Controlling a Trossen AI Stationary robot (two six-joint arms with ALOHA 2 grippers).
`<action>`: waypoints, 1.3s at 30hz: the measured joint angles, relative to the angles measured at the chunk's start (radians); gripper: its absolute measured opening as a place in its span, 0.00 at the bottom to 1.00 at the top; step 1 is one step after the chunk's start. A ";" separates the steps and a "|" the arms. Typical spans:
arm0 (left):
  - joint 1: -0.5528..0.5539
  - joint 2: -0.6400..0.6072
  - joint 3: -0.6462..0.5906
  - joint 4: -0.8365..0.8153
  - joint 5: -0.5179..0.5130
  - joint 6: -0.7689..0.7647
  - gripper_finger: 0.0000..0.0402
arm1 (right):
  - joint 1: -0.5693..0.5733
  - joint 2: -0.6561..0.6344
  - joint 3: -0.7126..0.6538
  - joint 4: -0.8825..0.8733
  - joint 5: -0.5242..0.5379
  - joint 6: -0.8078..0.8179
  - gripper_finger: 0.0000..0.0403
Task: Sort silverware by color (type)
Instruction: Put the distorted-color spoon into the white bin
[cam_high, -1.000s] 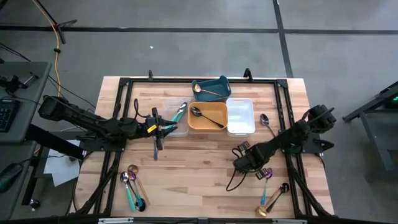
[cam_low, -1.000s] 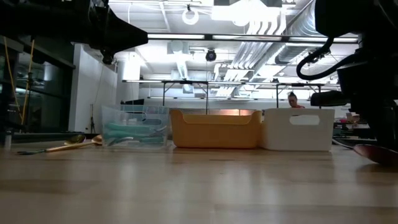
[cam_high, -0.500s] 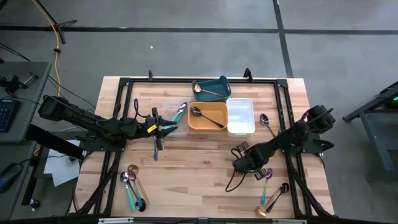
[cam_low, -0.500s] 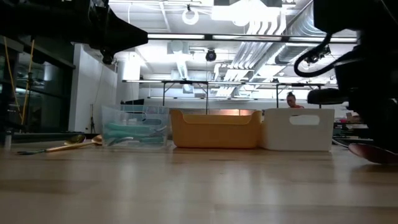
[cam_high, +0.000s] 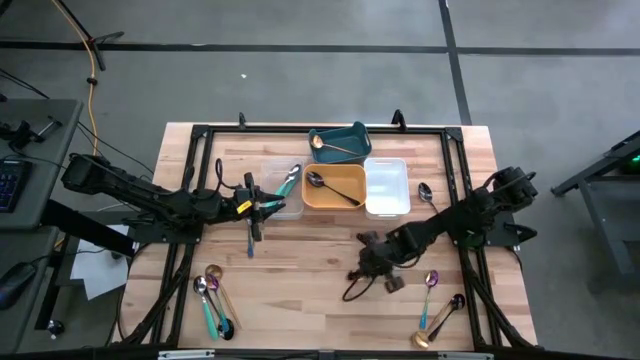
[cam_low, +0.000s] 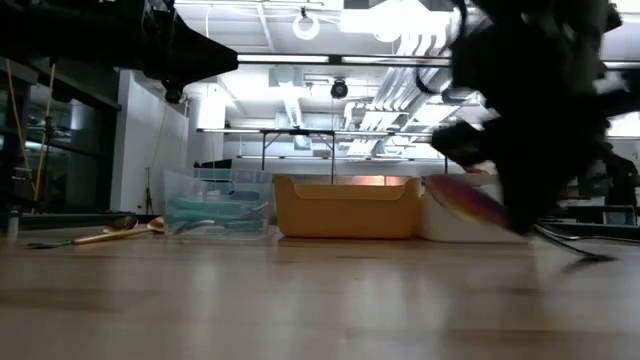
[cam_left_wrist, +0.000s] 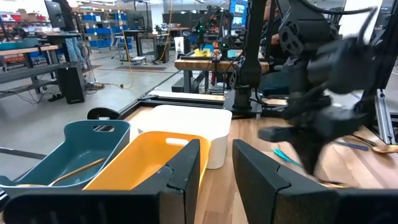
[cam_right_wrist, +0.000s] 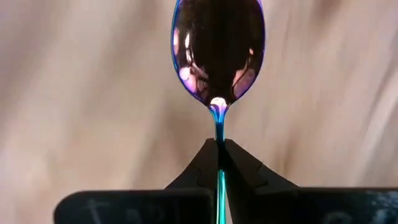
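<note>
Since a second ago my right gripper (cam_high: 372, 262) has swung off the table's right edge toward the middle, carrying an iridescent spoon (cam_right_wrist: 217, 53). Its fingers (cam_right_wrist: 239, 163) are pressed onto the thin neck just below the bowl, so I judge the hold slim: a quick swing could twist the spoon or let it slip. Beyond it sit the clear tray (cam_high: 285, 207), orange tray (cam_high: 334, 198) and white tray (cam_high: 388, 187); dropping into the wrong one would spoil the sort. My left gripper (cam_high: 268, 207) waits at the clear tray, fingers apart, holding nothing that I can see.
</note>
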 joint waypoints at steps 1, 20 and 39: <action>0.000 0.000 0.000 0.000 0.000 0.000 0.22 | -0.004 -0.001 0.000 0.074 -0.006 0.000 0.00; -0.001 0.000 0.000 -0.005 0.001 -0.035 0.22 | -0.219 -0.002 0.000 1.089 0.181 -0.226 0.00; -0.001 0.000 0.000 0.009 0.001 -0.038 0.22 | -0.245 -0.002 0.000 1.187 0.157 -0.230 0.00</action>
